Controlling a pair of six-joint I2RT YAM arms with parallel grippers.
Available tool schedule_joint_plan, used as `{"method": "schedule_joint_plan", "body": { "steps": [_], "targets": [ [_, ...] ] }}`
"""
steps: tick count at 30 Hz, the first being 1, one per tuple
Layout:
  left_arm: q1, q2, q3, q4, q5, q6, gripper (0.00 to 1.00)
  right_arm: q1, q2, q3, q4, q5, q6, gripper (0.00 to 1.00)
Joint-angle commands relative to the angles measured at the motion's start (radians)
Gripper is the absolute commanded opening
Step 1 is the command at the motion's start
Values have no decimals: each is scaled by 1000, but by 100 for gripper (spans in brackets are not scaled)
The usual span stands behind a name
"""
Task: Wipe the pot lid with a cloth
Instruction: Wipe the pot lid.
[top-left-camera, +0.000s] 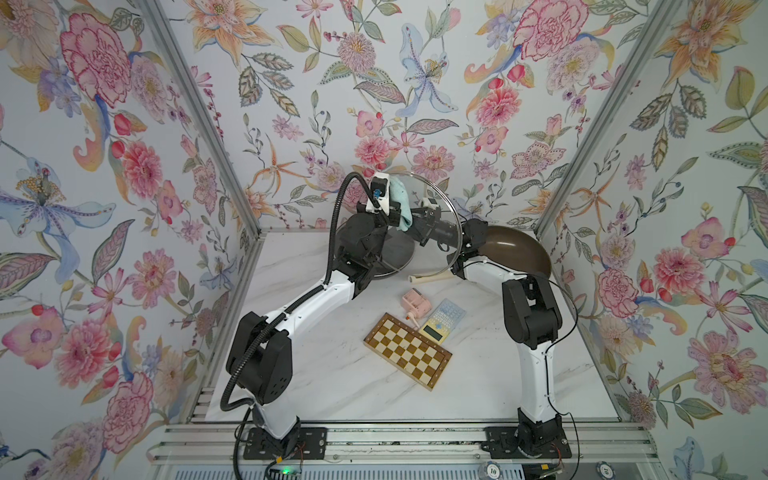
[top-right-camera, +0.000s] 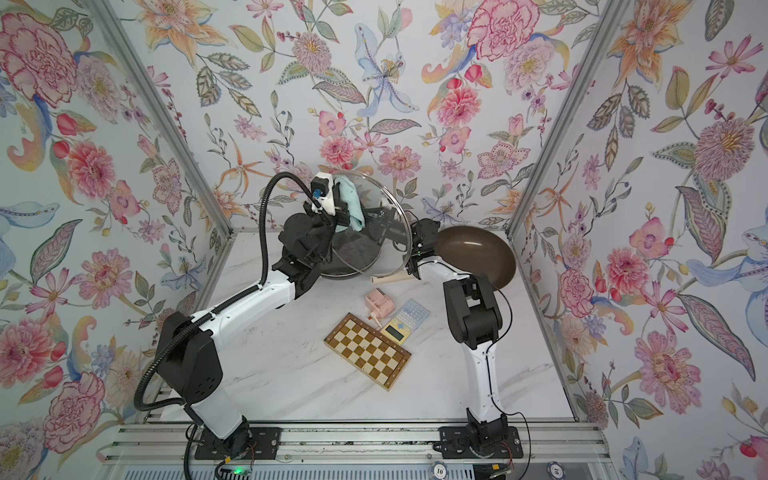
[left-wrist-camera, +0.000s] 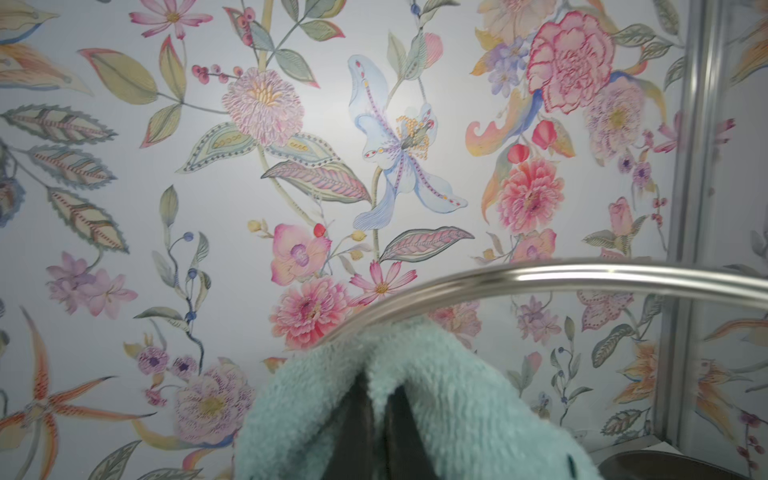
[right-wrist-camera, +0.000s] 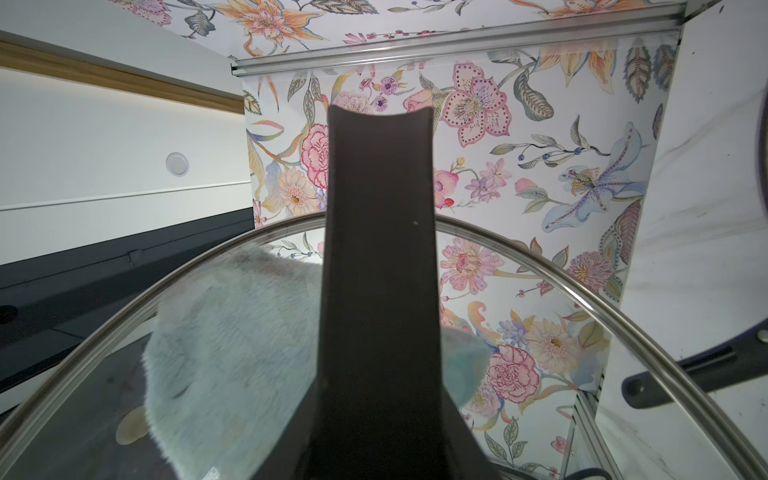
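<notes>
While nothing up front needs your attention, log it first: on the white marble tabletop lie a checkered wooden board, a yellow-and-blue pocket calculator at its far edge, and a small pink plastic gadget just beside. All are well apart from the work.

Farther back, your two arms meet above a dark round pot.
- Right gripper: clamped at the middle of the round glass pot lid with a steel rim, holding it raised and on edge. The handle is hidden behind the broad dark finger in the right wrist view.
- Left gripper: jaws together on a fold of the fluffy mint-green cloth.

Risks, as a judgement:
- Press too hard and the lid may twist in its single central grip.
- It could also slip down onto the pot or the brown frying pan beside it.
- Only a small fold of cloth is pinched, so a stroke across the rim could drag it free.

Cloth against lid: it is wadded around the left fingertips and pressed flat on the glass face opposite the right gripper. It sits near the rim and shows flattened through the glass in the right wrist view.
</notes>
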Motion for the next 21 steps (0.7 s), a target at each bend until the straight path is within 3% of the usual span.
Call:
{"method": "schedule_joint_plan", "body": {
  "steps": [1,4,7,12,16,21],
  "targets": [
    [49,-22,-97,-10,-164,-28,0,2,-103,41,226,-11,-3,0],
    [47,-28,-168,-57,-174,-84,0,0,-97,66,224,7,-4,0],
    [19,-36,-208,-103,-85,-156,0,-5,-80,111,207,32,-9,0],
    [-140,1,-146,-227,-59,-66,0,-16,-25,216,152,56,-32,0],
    [-252,11,-113,-215,46,5,0,-27,21,285,110,61,-32,0],
    [-258,-12,-12,-206,259,-29,0,-27,51,298,82,48,-33,0]
  ]
}}
